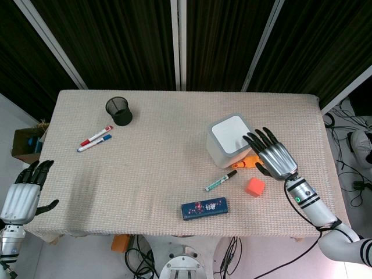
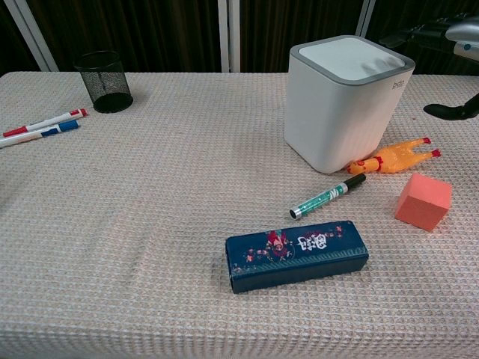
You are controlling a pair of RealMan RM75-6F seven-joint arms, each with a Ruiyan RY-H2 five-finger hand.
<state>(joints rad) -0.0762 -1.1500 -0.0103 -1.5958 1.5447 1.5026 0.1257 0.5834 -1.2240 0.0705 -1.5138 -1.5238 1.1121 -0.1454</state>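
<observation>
My right hand (image 1: 273,154) hovers with its fingers spread and nothing in it, just right of a white square bin (image 1: 229,140) and over an orange rubber chicken (image 1: 249,163). In the chest view only parts of that right hand (image 2: 451,111) show at the top right, above the rubber chicken (image 2: 393,157), which lies against the white bin (image 2: 344,101). My left hand (image 1: 25,192) hangs off the table's left front corner, fingers apart and holding nothing; it touches no object. The nearest things to it are a red marker and a blue marker (image 1: 96,138).
A green marker (image 1: 221,181), an orange cube (image 1: 254,186) and a dark blue pencil case (image 1: 204,208) lie near the front edge. A black mesh pen cup (image 1: 118,110) stands at the back left. A beige cloth (image 1: 163,168) covers the table.
</observation>
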